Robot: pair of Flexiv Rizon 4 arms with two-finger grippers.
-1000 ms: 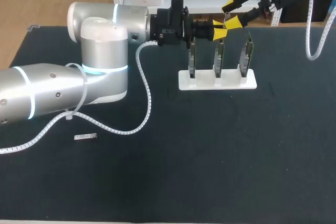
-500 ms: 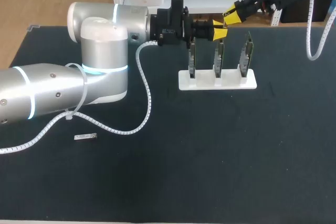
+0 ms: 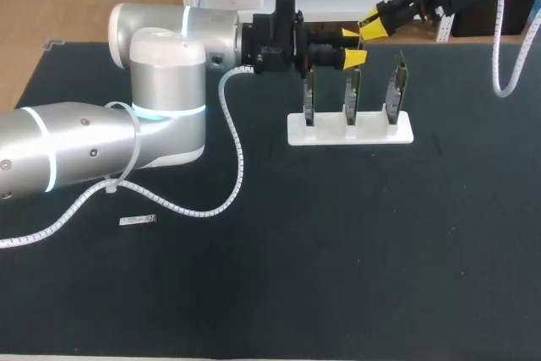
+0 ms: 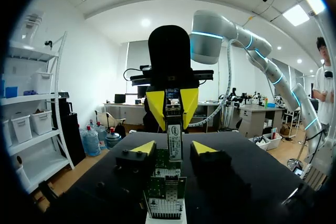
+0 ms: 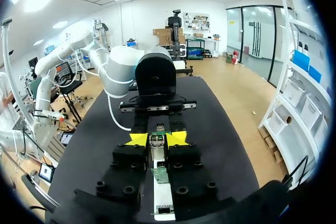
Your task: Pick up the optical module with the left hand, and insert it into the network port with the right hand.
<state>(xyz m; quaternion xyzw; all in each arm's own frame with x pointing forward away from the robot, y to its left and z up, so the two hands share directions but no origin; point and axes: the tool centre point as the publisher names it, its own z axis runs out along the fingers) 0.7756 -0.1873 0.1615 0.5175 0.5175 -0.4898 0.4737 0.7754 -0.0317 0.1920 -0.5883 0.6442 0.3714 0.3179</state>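
Note:
The optical module (image 4: 175, 135), a slim metal stick, hangs above the rack of upright circuit boards (image 3: 351, 90). My right gripper (image 3: 370, 27) comes in from the back right and is shut on the module (image 5: 156, 141), with one yellow tip on each side of it. My left gripper (image 3: 353, 46) faces it from the left and stands open. In the left wrist view its tips (image 4: 142, 147) sit apart from the module on both sides. The right gripper (image 4: 174, 103) shows just beyond them, clamped on the module's far end.
The white rack base (image 3: 406, 133) holds three green boards on edge, directly under both grippers. A second small module (image 3: 137, 221) lies on the black mat near the front left. My left arm's white cable (image 3: 232, 150) loops over the mat.
The right gripper first closed onto the module held by the left gripper. Then the left gripper's fingers spread apart and let go of it. Neither arm has shifted noticeably.

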